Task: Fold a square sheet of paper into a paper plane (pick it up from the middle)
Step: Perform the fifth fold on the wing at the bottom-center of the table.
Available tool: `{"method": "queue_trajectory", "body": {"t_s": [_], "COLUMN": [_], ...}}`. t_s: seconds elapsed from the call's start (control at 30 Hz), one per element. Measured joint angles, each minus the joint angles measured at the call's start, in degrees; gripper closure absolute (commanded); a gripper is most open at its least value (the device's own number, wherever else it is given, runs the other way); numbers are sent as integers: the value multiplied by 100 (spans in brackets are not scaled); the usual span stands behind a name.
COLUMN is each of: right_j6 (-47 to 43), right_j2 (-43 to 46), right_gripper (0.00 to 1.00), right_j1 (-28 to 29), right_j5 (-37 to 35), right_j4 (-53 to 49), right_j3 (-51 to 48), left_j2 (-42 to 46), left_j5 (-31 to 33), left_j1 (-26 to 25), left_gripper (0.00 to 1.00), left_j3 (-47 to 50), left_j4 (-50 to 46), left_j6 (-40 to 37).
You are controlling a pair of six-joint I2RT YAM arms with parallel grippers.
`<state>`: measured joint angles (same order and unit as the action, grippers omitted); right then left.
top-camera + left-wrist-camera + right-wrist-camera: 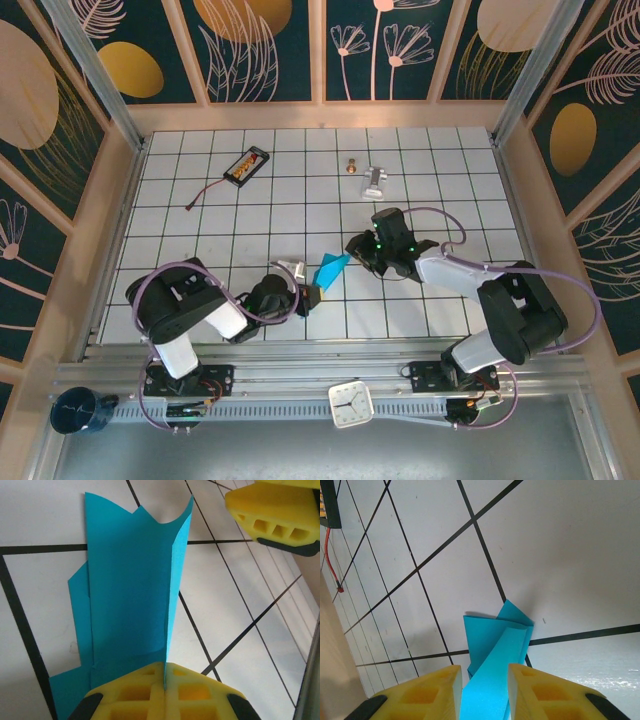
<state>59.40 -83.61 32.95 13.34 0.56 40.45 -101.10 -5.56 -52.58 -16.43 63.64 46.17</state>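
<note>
Observer: Paper location first. We log the teal sheet (330, 269) near the middle of the gridded table (450, 170), between the two grippers. It is already folded into a narrow, layered shape.

Recorder: Left gripper?

Observer: We see the left gripper (165, 672) clamped tight on one end of the sheet. In the left wrist view the yellow pads meet, with the paper's folded edge pinched in the seam between them. The sheet rises away from the pads with its layers fanning slightly. The far edge is uneven, with two points and a curl.

Recorder: And the right gripper?

Observer: The right gripper (484, 669) has its jaws partly apart. In the right wrist view a strip of the sheet runs between the two yellow fingers, flat face toward the camera. We cannot tell whether either pad touches its edges. From the left wrist camera, one right finger (270, 515) sits beside the sheet's far corner, apart from it.

Recorder: Anything else to enter?

Observer: Black battery pack (247, 165) with a red lead, far left of the grid. Small silver metal piece (375, 181), far middle. Both are well apart from the sheet. A white clock (351, 404) lies on the rail between the arm bases.
</note>
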Motion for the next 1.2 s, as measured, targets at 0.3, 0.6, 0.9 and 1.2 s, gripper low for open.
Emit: {"method": "queue_trajectory", "body": {"t_s": [0.3,0.6,0.9,1.2], "right_j6": [-70,-367,-446,-551], "right_j2": [0,-356,-876,-1167], "right_gripper": [72,87,91,92], "right_j1": [15,433,730,741], "right_j5": [98,350,496,588], "right_j4": [116,468,686,765], "right_j3": [-129,-17,114,293], "left_j2": [-184,-210,-210,-227], "left_j5": [-46,-46,-48,-98], "left_j1": [57,83,90,94], "left_gripper": [100,100,100,100], "left_j3": [59,61,17,-46], "left_j4": [468,516,435,358], "left_j6": [549,894,1073,1117]}}
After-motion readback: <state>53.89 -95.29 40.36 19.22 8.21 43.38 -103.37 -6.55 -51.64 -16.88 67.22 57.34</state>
